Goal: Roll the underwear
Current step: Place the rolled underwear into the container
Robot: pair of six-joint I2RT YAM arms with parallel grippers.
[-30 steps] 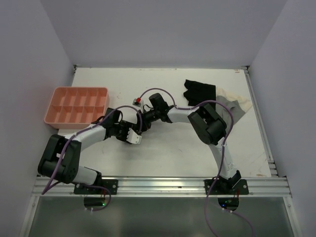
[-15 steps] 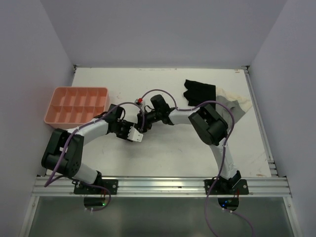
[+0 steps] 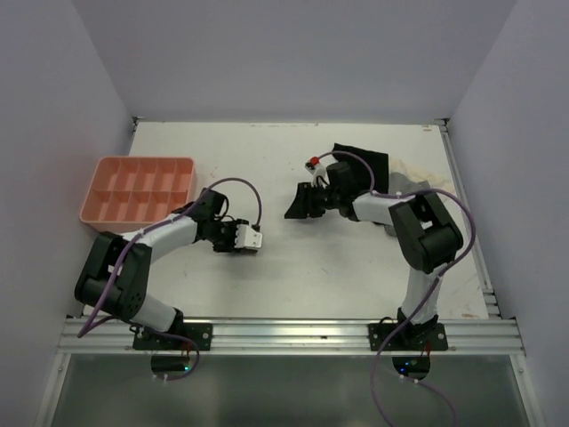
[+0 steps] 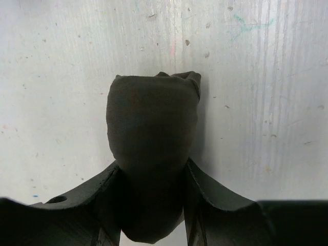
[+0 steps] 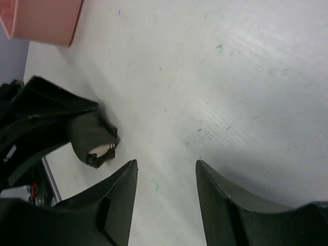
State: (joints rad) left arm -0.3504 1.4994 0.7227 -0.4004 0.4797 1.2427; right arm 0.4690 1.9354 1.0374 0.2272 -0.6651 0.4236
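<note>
Find the underwear as a compact dark roll left of the middle of the table, a little nearer than the pink tray and to its right. Pinched on both flanks by the left gripper, jaws pressed into the cloth: a firm grasp. Cannot tell whether resting on the surface or held a shade above it. Note the right gripper spread wide with nothing between its jaws, hanging to the right of the roll and well apart from it. Judge the rolling itself as all but finished, with setting down and letting go as the likely step in hand. Lower to full contact with the table, outer flap underneath if possible, pinned by the roll's own weight; no telling from here on which side that flap lies, only a strip of pale trim at one end in the right wrist view. Ease the jaws apart slowly and evenly, never with a snap, for fear of squeezed soft fabric springing loose. Draw straight back along the roll's length rather than sideways, to avoid dragging a layer open with a finger. Bring the right gripper in only for a lifting flap, pressing from above rather than pinching. Steer clear of the black garment and the grey-and-cream garment at the far right.
</note>
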